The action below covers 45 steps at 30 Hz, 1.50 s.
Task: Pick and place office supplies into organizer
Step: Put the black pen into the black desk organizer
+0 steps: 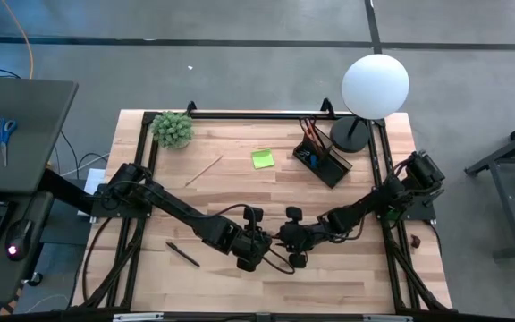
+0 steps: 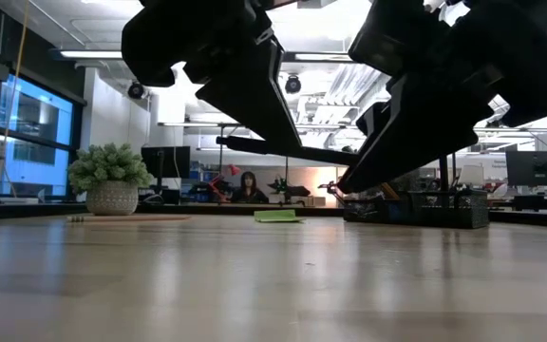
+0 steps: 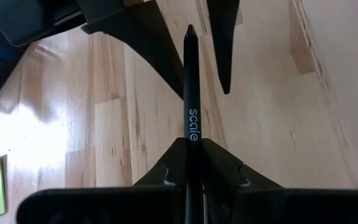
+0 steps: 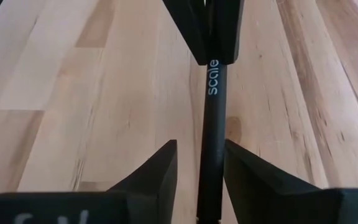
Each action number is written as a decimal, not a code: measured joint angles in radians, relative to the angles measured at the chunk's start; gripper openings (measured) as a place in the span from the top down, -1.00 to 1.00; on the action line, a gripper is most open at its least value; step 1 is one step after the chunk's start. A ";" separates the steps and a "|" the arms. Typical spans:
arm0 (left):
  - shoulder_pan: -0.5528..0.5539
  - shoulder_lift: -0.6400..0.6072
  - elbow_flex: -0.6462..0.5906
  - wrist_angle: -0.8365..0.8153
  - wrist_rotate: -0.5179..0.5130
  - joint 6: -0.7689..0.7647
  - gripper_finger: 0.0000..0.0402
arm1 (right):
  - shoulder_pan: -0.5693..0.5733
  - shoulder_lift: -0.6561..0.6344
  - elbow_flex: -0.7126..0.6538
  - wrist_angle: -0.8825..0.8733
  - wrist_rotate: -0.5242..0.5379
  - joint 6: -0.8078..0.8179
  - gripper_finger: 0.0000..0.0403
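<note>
Black and slim, a pen [image 3: 192, 99] printed "scale" hangs above the near middle of the wooden tabletop [image 1: 240, 192], clamped in the left gripper [image 3: 192, 152], whose jaws are closed on it. The right gripper [image 4: 201, 163] meets it from the right, its jaws parted either side of the pen's other end. Another pen [image 1: 182, 254] lies near left. Farther off sit a pencil [image 1: 203, 170], a lime-green sticky-note pad [image 1: 262, 158] and, just right of centre, the black organizer [image 1: 322, 158].

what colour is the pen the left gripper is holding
Black, with pale "scale" lettering; the pen shows best in the left wrist view, held by the left gripper.
</note>
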<state>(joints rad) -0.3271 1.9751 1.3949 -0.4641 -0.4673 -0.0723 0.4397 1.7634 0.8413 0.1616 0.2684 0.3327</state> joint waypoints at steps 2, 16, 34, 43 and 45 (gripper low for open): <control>0.000 0.000 0.000 0.000 0.000 0.000 0.91 | 0.000 0.000 0.000 0.000 0.000 -0.001 0.49; 0.000 0.000 0.000 0.003 0.019 0.009 0.90 | -0.001 -0.001 0.000 -0.003 0.010 -0.024 0.89; -0.008 -0.168 0.000 -0.103 -0.029 -0.088 0.54 | 0.014 -0.130 -0.037 -0.208 0.293 0.109 0.93; -0.013 -0.281 -0.124 0.054 -0.072 -0.035 0.63 | 0.143 -0.397 -0.277 -0.102 0.529 0.220 0.93; -0.009 -0.298 -0.188 0.210 -0.037 0.024 0.67 | 0.158 -0.462 -0.341 -0.023 0.551 0.228 0.93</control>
<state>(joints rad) -0.3365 1.6770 1.2066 -0.2540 -0.5042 -0.0481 0.5974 1.3009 0.5000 0.1384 0.8192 0.5607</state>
